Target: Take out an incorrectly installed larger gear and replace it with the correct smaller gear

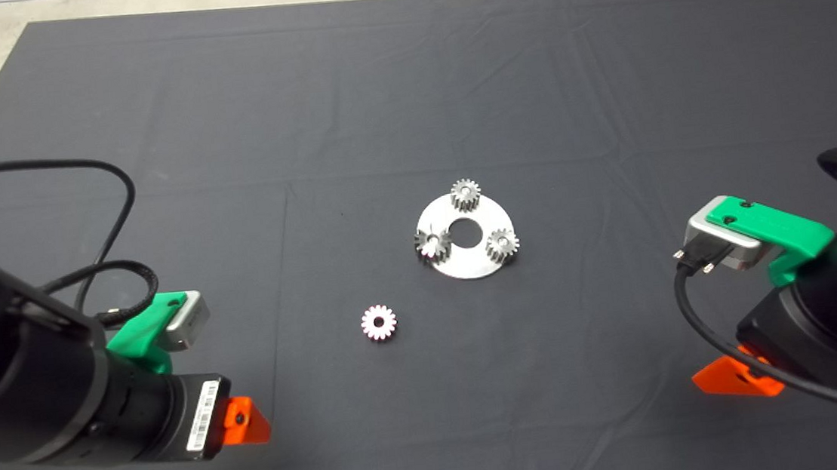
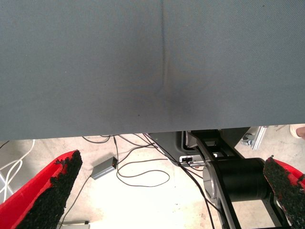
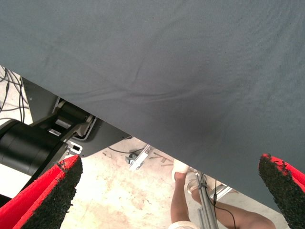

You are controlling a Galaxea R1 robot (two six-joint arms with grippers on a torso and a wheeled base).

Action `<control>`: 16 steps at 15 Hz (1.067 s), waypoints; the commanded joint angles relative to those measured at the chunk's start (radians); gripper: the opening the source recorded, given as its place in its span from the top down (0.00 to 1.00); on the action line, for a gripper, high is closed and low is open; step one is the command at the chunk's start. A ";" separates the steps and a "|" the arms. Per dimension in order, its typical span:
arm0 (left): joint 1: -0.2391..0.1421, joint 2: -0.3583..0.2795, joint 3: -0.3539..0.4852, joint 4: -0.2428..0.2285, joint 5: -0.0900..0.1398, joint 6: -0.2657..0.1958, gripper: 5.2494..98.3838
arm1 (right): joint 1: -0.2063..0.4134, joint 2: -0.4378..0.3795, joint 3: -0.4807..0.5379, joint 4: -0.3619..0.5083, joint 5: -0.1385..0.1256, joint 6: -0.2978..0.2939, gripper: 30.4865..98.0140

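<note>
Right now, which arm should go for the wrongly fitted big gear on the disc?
Probably left. The larger gear sits on the disc's left edge, facing the left hand. The right hand would cross the disc's other gears. Both hands are open and parked.

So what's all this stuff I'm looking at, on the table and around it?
Mat: one, dark grey, covering the table.
Round plate: one, silver with a centre hole, mid-mat.
The larger gear: one, dark shiny steel, on the plate's left edge.
Small gears on the plate: two, pale silver, at its far and right edges.
The smaller gear: one, pale silver, loose on the mat near-left of the plate.
Cables: several, dark, on the floor.
Person's legs: two, bare, beyond the mat.
Left gripper: red fingers, open, lower left.
Right gripper: red fingers, open, lower right.
</note>
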State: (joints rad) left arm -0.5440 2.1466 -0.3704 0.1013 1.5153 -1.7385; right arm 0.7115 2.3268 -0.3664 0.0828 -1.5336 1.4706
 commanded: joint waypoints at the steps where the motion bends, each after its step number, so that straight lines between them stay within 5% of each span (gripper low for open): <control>1: -0.016 -0.004 0.013 -0.017 0.000 -0.004 0.00 | 0.014 0.004 0.007 0.031 -0.051 0.007 0.00; 5: -0.016 -0.004 0.015 -0.017 0.000 -0.009 0.00 | -0.004 0.007 -0.026 0.028 -0.054 -0.003 0.00; 8: -0.016 -0.003 0.014 -0.017 0.000 -0.016 0.00 | -0.112 0.031 -0.186 0.014 -0.060 -0.077 0.00; 16: -0.016 0.006 0.016 -0.020 0.000 -0.013 0.00 | -0.149 0.346 -0.557 -0.028 -0.086 -0.264 0.00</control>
State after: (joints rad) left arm -0.5440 2.1553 -0.3704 0.1004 1.5149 -1.7483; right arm 0.5570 2.5413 -0.7490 0.0770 -1.5332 1.3127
